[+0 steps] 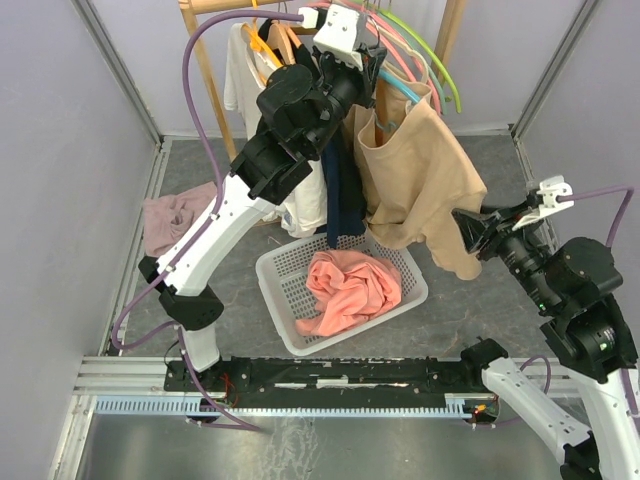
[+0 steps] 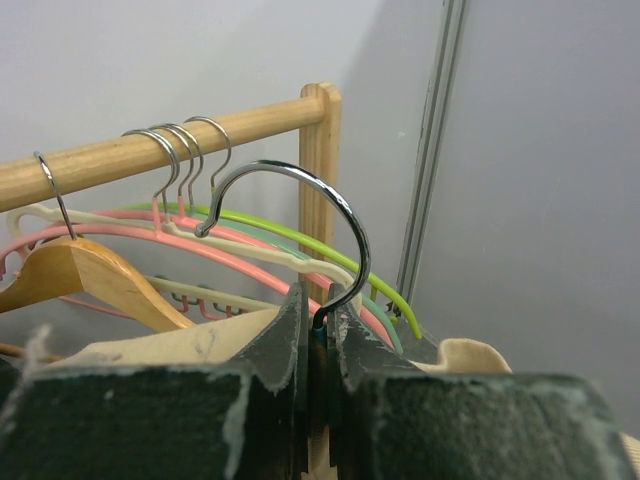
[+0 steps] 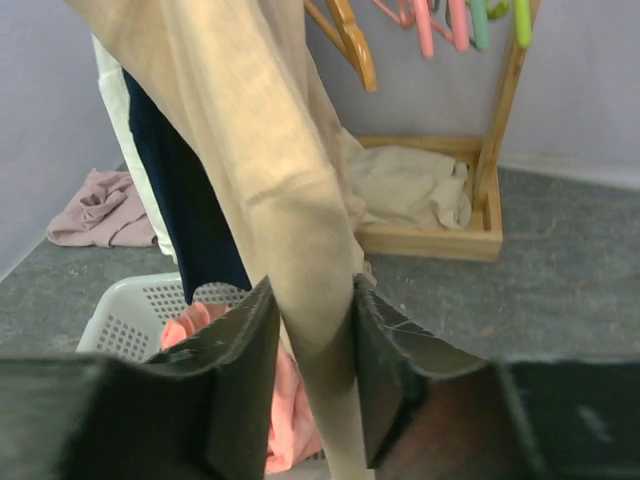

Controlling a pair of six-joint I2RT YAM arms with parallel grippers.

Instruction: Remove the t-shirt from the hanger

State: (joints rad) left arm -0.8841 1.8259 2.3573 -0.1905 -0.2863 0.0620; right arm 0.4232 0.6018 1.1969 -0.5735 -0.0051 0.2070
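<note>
The beige t-shirt (image 1: 415, 175) hangs in the upper middle of the top view. Its neck is up at the hanger (image 1: 398, 88) and its long axis slants down toward the right of the frame, with the lower end drawn out sideways. The cloth is soft and creased, bunched into a thick fold low down, and it sags above the white basket (image 1: 285, 300) on the grey tabletop (image 1: 470, 310), just right of a navy garment (image 1: 340, 190)

The left arm (image 1: 235, 205) climbs from its base at lower left, bends at the elbow and reaches to the top centre. The left pincer (image 2: 320, 320) is pressed together on the stem of the hanger's metal hook (image 2: 280, 165). The hook stands upright with its open side to the left, in front of the wooden rail (image 2: 120, 160) and not around it

The right arm (image 1: 570, 290) comes in from lower right, its forearm pointing left across the frame. The right pincer (image 3: 312, 310) is closing on that fold of the t-shirt, and cloth fills the gap between both pads
</note>
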